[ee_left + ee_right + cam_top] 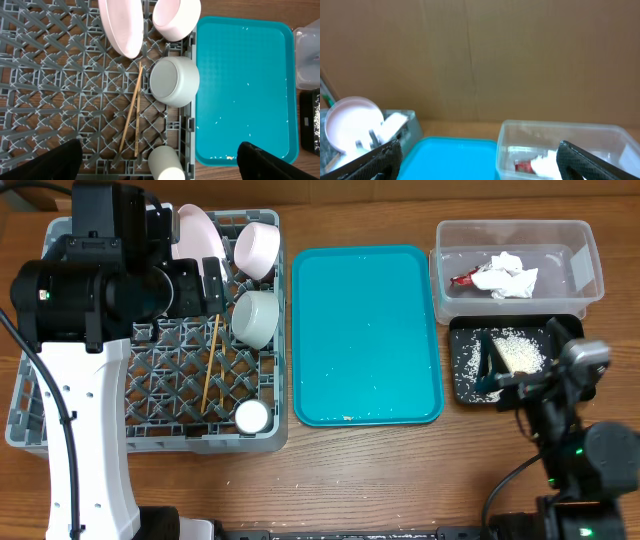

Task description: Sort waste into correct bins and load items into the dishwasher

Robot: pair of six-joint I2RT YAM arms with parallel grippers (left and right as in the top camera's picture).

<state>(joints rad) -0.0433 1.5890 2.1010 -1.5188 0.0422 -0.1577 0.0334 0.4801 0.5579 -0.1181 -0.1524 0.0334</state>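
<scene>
The grey dish rack (pixel 60 430) holds the pink plate (pixel 195 230) on edge, the pinkish bowl (pixel 257 248), the grey-green bowl (pixel 256 318), the white cup (pixel 252 416) and two chopsticks (pixel 211 365). They also show in the left wrist view: plate (pixel 122 27), pinkish bowl (pixel 175 17), grey-green bowl (pixel 174 81), cup (pixel 165 165), chopsticks (pixel 132 117). My left gripper (pixel 205 285) (pixel 160 149) is open and empty above the rack. The clear tub (pixel 580 240) holds the napkin (pixel 507 277) and red wrapper (pixel 463 279). The black tray (pixel 462 330) holds rice (pixel 520 348). My right gripper (pixel 505 378) (pixel 480 150) is open and empty over it. I cannot see the brown lump.
The teal tray (pixel 365 335) lies between rack and bins, with a few rice grains and a tiny brownish crumb (pixel 230 157) at its front edge. The right wrist view shows the plate (pixel 352 122), the teal tray (pixel 455 160), the tub (pixel 560 140) and a brown wall behind.
</scene>
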